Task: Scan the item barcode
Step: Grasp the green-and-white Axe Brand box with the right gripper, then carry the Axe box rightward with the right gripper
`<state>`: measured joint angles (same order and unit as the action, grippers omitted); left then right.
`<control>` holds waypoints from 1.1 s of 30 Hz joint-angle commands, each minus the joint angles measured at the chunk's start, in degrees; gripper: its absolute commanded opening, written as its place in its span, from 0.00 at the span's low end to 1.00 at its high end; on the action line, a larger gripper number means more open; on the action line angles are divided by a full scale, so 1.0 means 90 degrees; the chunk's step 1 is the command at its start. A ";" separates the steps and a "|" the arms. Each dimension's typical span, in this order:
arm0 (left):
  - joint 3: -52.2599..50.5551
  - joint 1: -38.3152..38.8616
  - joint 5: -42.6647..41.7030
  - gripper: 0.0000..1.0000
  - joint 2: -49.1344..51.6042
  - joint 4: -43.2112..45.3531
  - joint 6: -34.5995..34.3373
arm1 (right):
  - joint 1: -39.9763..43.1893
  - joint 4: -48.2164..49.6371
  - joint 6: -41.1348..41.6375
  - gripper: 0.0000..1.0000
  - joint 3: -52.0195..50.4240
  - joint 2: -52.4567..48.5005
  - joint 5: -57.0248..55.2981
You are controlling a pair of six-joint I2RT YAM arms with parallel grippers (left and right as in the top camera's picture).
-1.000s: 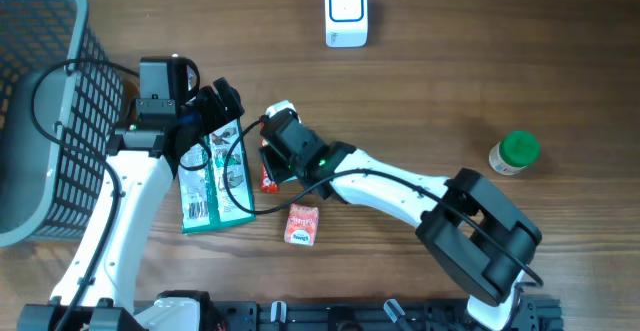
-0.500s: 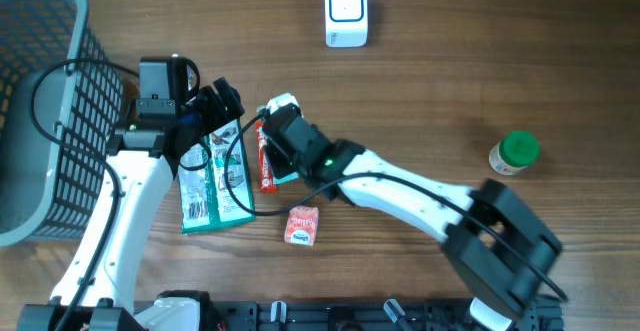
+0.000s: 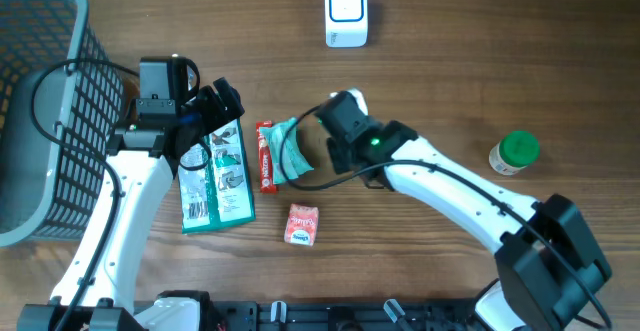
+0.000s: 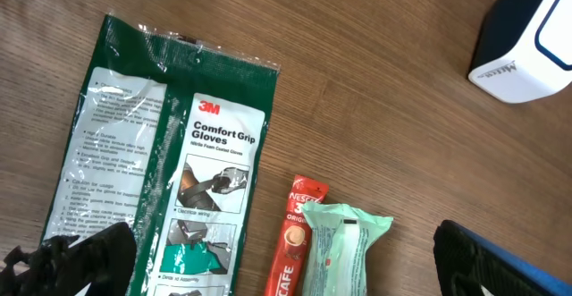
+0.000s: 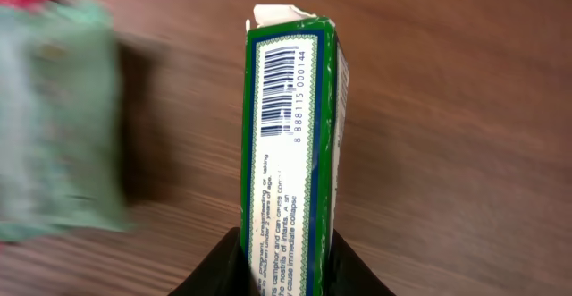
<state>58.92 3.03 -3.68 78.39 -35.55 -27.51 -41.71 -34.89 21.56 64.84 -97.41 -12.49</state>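
The right claw pinches the lower end of a green medicine carton, its barcode facing the wrist camera, over the counter well short of the white scanner; pickup looks done, so next set it down on the table and let go, to grip it again.

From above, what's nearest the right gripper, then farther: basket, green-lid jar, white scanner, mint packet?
1. mint packet, just left of the right gripper holding the box
2. white scanner, top edge
3. green-lid jar, far right
4. basket, far left
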 commanded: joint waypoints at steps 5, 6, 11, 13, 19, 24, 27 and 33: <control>0.0100 0.0010 0.0085 1.00 -0.0078 0.0022 0.0024 | 0.0274 0.0648 -0.0056 0.28 -0.1226 -0.0070 -0.0063; 0.0100 0.0010 0.0085 1.00 -0.0078 0.0022 0.0027 | 0.0289 0.0741 -0.0056 0.28 -0.1302 -0.0070 -0.0063; 0.0100 0.0010 0.0085 1.00 -0.0078 0.0022 0.0024 | 0.0306 0.1178 -0.0049 0.41 -0.1588 -0.0070 -0.0063; 0.0100 0.0010 0.0085 1.00 -0.0078 0.0022 0.0027 | 0.0306 0.1183 -0.0046 0.56 -0.1593 -0.0070 -0.0063; 0.0100 0.0010 0.0087 1.00 -0.0078 0.0022 0.0027 | 0.0311 0.1302 -0.0044 0.68 -0.1593 -0.0070 -0.0063; 0.0100 0.0010 0.0087 1.00 -0.0078 0.0022 0.0027 | 0.0335 0.1545 -0.0126 0.69 -0.1372 0.0007 0.0022; 0.0100 0.0010 0.0087 1.00 -0.0078 0.0022 0.0027 | 0.0481 0.1486 -0.0233 0.70 -0.0974 0.0221 0.0352; 0.0100 0.0010 0.0085 1.00 -0.0078 0.0022 0.0024 | 0.1013 0.1530 -0.0228 0.70 -0.0755 0.0236 0.0158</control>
<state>58.92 3.03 -3.68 78.39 -35.55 -27.49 -35.33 -20.99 20.03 56.86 -96.05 -10.70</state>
